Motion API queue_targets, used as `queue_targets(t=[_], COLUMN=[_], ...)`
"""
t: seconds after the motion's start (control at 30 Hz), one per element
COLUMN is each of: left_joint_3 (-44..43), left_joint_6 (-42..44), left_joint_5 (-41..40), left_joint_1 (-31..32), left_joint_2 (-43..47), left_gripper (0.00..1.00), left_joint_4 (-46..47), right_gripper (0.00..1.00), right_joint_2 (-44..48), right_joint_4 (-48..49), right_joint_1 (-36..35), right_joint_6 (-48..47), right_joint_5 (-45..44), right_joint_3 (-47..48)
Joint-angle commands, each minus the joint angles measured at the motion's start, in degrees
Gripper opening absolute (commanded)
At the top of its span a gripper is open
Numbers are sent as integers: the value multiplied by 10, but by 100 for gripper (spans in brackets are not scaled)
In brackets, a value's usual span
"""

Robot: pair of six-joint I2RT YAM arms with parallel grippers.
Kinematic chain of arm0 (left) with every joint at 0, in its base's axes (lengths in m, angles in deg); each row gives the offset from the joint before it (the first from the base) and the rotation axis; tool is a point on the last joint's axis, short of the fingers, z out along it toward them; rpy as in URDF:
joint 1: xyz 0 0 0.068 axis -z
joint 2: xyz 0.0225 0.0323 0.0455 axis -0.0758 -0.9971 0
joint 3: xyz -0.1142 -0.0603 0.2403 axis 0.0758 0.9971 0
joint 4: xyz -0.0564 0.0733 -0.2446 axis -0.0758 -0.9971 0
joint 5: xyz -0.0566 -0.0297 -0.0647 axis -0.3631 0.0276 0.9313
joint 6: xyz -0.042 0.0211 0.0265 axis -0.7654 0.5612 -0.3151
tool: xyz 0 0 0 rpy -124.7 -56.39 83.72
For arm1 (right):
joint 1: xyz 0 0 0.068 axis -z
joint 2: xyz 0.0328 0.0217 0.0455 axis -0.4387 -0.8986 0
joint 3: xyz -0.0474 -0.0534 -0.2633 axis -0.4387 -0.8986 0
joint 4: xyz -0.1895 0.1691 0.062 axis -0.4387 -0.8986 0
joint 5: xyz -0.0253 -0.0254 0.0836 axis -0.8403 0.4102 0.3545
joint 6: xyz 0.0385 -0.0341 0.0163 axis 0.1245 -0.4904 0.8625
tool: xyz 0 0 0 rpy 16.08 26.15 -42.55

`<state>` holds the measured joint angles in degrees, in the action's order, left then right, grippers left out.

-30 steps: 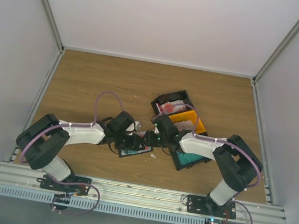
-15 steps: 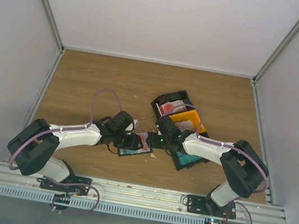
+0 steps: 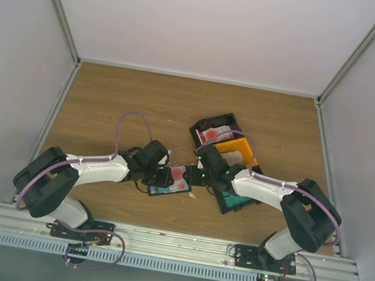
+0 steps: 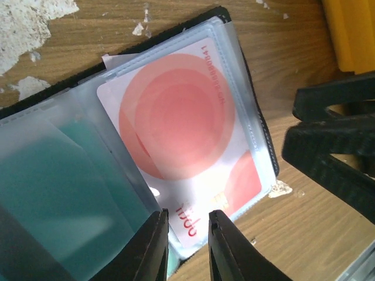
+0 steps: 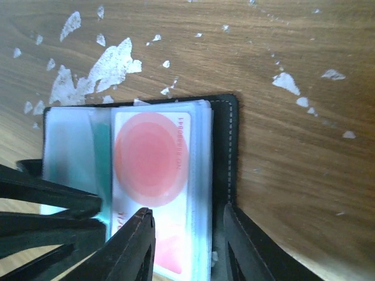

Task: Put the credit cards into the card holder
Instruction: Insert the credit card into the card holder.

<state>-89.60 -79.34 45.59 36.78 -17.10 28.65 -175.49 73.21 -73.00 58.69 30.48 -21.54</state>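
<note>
The black card holder [image 3: 171, 181] lies open on the table between both grippers. In the left wrist view its right clear pocket [image 4: 249, 99] holds a white and pink credit card with red circles [image 4: 176, 117], and its left pocket holds a teal card [image 4: 53, 193]. My left gripper [image 4: 187, 237] is narrowly open over the pink card's near edge. My right gripper [image 5: 188, 234] is open, its fingers either side of the clear pocket's right edge [image 5: 221, 146], one over the pink card [image 5: 151, 158]. In the top view the left gripper [image 3: 163, 177] and right gripper [image 3: 198, 174] flank the holder.
A black tray with pink cards [image 3: 214, 128], an orange tray [image 3: 235, 148] and a black tray with a teal card [image 3: 239, 200] stand right of the holder, under the right arm. White flecks [image 5: 94, 70] mark the wood. The orange tray's edge [image 4: 351, 29] is close to the right gripper.
The grippers have drawn slightly apart over the holder, and the pink card now shows uncovered inside it. The left arm has shifted a little.
</note>
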Motion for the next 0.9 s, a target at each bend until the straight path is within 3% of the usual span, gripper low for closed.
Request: queue_targets(t=[0.0, 0.87], left_joint_3=[-3, 34], left_joint_6=[4, -3], left_joint_5=[-17, -53], left_joint_1=[2, 2], left_joint_2=[-24, -55], left_gripper=[22, 1], left_joint_4=[31, 4], right_gripper=[31, 33], right_joint_2=[4, -43], right_joint_4=[33, 28], right_joint_1=[-5, -7], right_joint_6=[-3, -13], right_joint_5=[30, 65], right_joint_3=[-8, 4])
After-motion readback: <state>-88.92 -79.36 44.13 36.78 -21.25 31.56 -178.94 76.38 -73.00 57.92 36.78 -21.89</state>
